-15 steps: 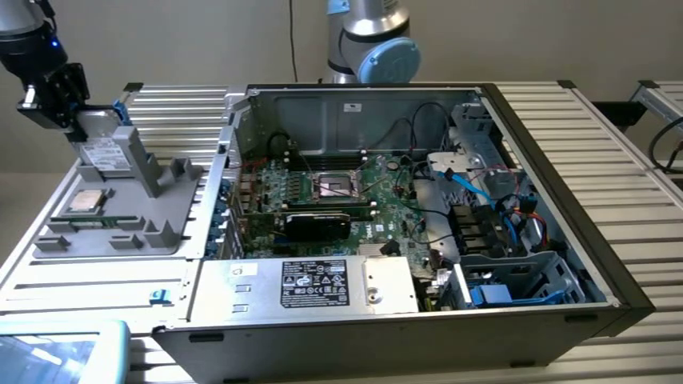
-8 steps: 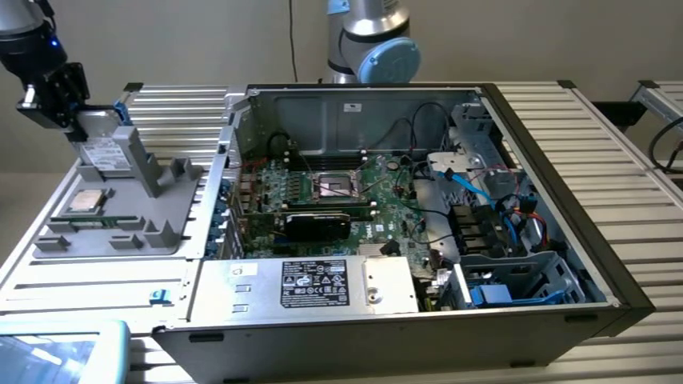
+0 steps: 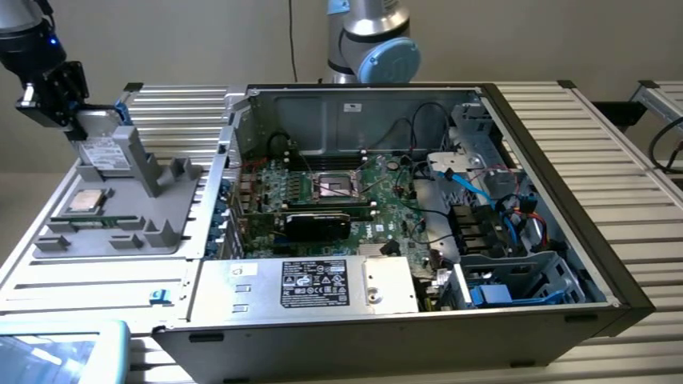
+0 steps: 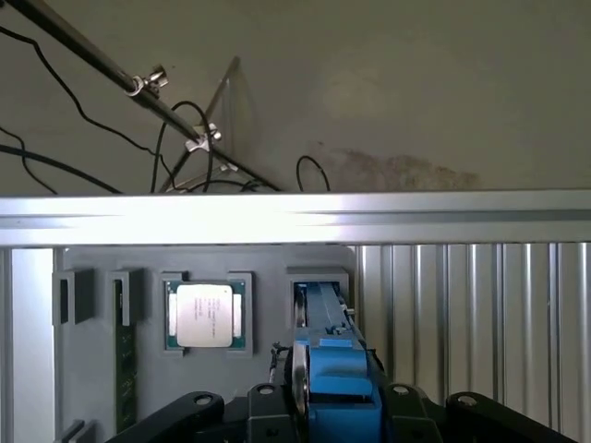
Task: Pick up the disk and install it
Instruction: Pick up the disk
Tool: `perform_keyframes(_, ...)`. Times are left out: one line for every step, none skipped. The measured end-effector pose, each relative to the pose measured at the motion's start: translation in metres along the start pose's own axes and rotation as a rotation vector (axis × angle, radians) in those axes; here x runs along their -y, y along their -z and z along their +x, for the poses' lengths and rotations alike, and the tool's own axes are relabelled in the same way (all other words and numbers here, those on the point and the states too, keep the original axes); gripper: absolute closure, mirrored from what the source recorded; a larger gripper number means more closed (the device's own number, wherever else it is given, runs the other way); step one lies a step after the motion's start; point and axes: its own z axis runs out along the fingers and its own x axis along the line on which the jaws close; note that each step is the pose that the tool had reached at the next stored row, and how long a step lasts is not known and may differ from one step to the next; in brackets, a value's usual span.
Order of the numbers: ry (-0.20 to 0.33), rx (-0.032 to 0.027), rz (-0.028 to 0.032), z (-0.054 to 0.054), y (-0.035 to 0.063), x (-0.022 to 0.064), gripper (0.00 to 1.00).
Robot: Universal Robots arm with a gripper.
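Beside the disk (image 3: 107,149), processor chip (image 3: 85,202)

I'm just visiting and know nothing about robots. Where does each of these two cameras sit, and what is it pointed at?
Exterior view: off the arm, high up, looking down into the open computer case and, at the exterior view's left, the grey parts holder; the arm and its hand show.
Wrist view: on the wrist, looking past the hand's black body along the blue-framed disk to the holder and the slatted table.
Shared: the disk, the processor chip, the holder.
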Motion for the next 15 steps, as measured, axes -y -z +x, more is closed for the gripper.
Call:
perform_keyframes(0.000,-0.0001,-0.0002,0.0000,-0.0001,0.0000,0.62)
perform_keyframes(0.000,0.0000,-0.0001,0.0000,-0.0005,-0.0001,0.62)
perform_keyframes(0.000,0.0000,-0.0001,0.0000,-0.0008,-0.0002,0.62)
perform_keyframes(0.000,0.0000,0.0000,0.0000,-0.0010,-0.0002,0.60)
perform_keyframes(0.000,0.0000,-0.0001,0.0000,-0.0010,-0.0002,0.60)
perform_keyframes(0.000,0.0000,-0.0001,0.0000,-0.0010,-0.0002,0.60)
perform_keyframes(0.000,0.0000,-0.0001,0.0000,-0.0010,-0.0002,0.53)
perform_keyframes(0.000,0.0000,0.0001,0.0000,-0.0011,-0.0002,0.53)
perform_keyframes(0.000,0.0000,0.0001,0.0000,-0.0011,-0.0002,0.53)
perform_keyframes(0.000,0.0000,0.0001,0.0000,-0.0011,-0.0002,0.53)
perform_keyframes(0.000,0.0000,0.0001,0.0000,-0.0011,-0.0002,0.53)
perform_keyframes(0.000,0.0000,0.0001,0.0000,-0.0011,-0.0002,0.53)
perform_keyframes(0.000,0.0000,0.0002,0.0000,-0.0012,-0.0002,0.53)
perform_keyframes(-0.004,0.0001,0.0002,0.0000,-0.0012,-0.0002,0.53)
perform_keyframes(-0.012,0.0001,0.0001,0.0000,-0.0012,-0.0002,0.53)
